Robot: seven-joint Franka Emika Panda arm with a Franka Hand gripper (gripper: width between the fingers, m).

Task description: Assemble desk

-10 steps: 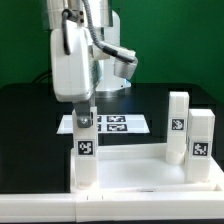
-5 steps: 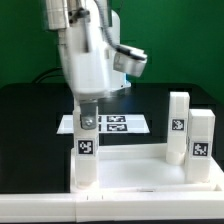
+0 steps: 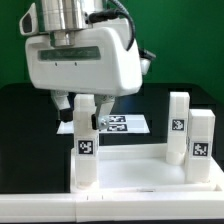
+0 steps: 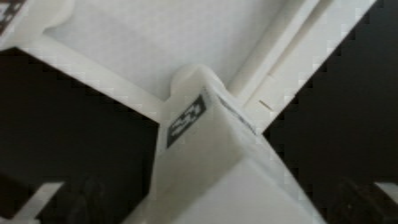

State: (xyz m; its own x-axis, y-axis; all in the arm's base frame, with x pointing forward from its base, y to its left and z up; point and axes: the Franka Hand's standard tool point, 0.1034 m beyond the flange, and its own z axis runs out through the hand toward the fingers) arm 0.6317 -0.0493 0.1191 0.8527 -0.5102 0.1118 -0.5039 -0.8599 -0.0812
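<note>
The desk top is lying upside down along the table's front edge, looking stiff, light and slick. Three legs are standing in its corners. The gripper is hovering with jaws spread over one leg; its flat sides are offering the best hold.

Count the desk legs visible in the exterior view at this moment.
3. One leg stands under the gripper at the tabletop's left corner; two legs stand at the exterior view's right. A fourth may be hidden.
</note>
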